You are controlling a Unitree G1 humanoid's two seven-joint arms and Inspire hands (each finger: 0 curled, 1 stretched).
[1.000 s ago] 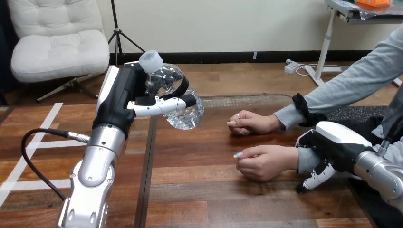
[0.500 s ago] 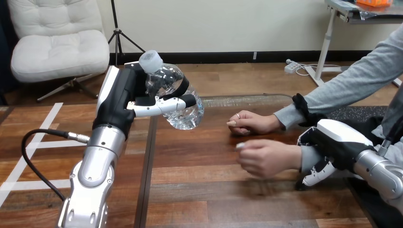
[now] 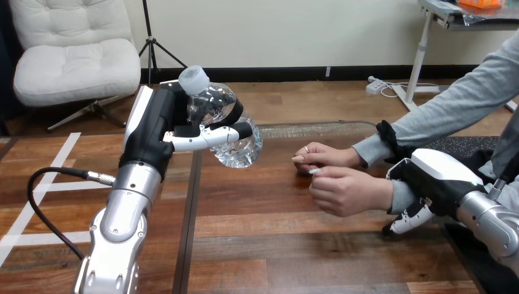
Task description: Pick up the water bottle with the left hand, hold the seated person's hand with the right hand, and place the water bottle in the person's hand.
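Note:
My left hand [image 3: 153, 125] is raised above the table's left part, shut on a clear water bottle [image 3: 240, 150]. The bottle is tilted, its white cap [image 3: 194, 79] pointing up and left. At the right, my right hand [image 3: 437, 180] lies over the person's grey-sleeved wrist, and its fingers [image 3: 407, 222] curl under that wrist. The person's near hand [image 3: 346, 191] is lifted off the table, loosely curled, fingertips pointing left toward the bottle. The person's far hand [image 3: 324, 157] rests on the table just behind it. A gap of bare table separates the bottle from both of the person's hands.
The wooden table [image 3: 263, 245] has a dark seam [image 3: 186, 233] running front to back under my left arm. A black cable [image 3: 43, 184] loops from my left forearm. The person's far forearm [image 3: 440, 119] reaches in from the upper right.
The person's near hand has risen off the table and moved back toward their far hand, with my right hand moving along on its wrist. My left hand and the bottle have stayed still.

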